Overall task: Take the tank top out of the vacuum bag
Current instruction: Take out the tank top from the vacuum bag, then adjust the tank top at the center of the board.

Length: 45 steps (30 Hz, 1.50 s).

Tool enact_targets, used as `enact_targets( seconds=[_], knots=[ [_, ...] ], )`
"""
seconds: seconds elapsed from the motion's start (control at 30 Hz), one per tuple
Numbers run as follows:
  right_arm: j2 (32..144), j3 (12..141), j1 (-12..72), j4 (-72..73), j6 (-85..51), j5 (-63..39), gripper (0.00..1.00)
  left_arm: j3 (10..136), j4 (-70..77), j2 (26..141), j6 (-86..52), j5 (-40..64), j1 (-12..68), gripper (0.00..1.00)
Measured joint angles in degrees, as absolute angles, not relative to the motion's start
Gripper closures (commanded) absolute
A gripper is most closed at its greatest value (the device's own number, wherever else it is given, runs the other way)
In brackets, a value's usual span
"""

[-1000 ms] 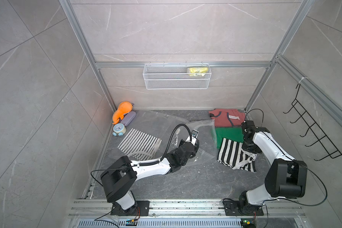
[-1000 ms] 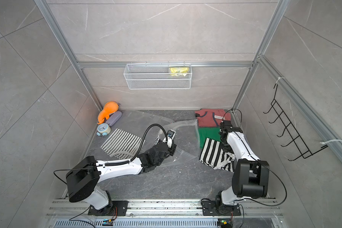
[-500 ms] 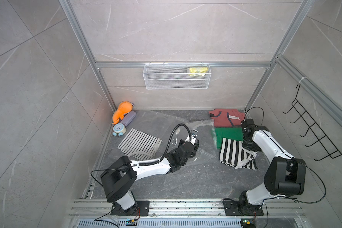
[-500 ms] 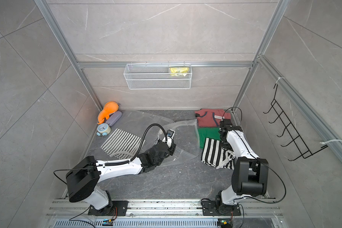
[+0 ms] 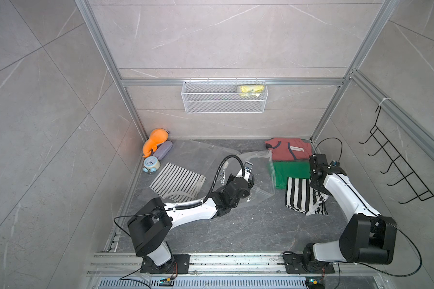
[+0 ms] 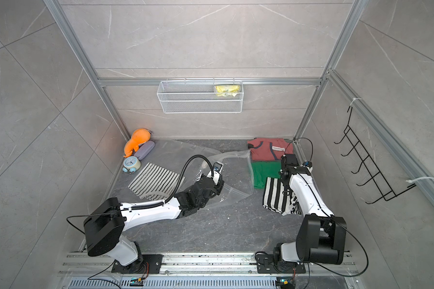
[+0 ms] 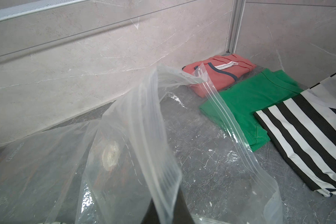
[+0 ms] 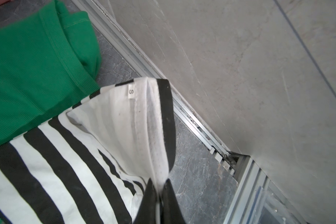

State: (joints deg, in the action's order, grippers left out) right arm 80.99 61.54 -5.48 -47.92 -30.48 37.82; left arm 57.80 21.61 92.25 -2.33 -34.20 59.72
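The vacuum bag is a large clear crinkly sheet lying mid-floor, its zip-seal strip along the edge that faces the folded clothes. My left gripper is shut on a fold of the bag's plastic and holds it lifted. A black-and-white striped tank top lies outside the bag, to its right, and partly overlaps a green garment. My right gripper is shut on the top's white edge near the "S" label and lifts that corner. In the left wrist view the bag's inside shows only dim shapes.
A green folded garment and a red one lie in the back right corner. Thin-striped grey cloth, a clock, a grey case and an orange plush lie left. The wall rail runs close to my right gripper.
My right gripper has drawn the striped top slightly further right, away from the bag. The left arm and the bag have hardly moved.
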Motion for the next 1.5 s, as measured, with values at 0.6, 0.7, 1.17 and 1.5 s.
enact_targets(
  seconds=[0.6, 0.7, 1.17, 1.5],
  knots=[
    [82.81, 59.57, -5.48, -44.31, -33.71, 37.56, 0.43, 62.89, 18.68, 97.12, -1.74, -37.56, 59.61, 1.00],
    [82.59, 60.01, -5.48, -45.10, -33.69, 37.52, 0.43, 62.89, 18.85, 97.12, -1.61, -37.85, 59.59, 1.00],
    [76.38, 61.12, 3.57, -42.54, -30.39, 18.46, 0.45, 59.31, 21.19, 94.21, -1.54, -37.93, 56.95, 1.00],
    [80.09, 54.26, 6.85, -40.91, -30.26, 10.87, 0.49, 56.71, 21.04, 90.56, -2.15, -36.10, 54.30, 1.00]
  ],
)
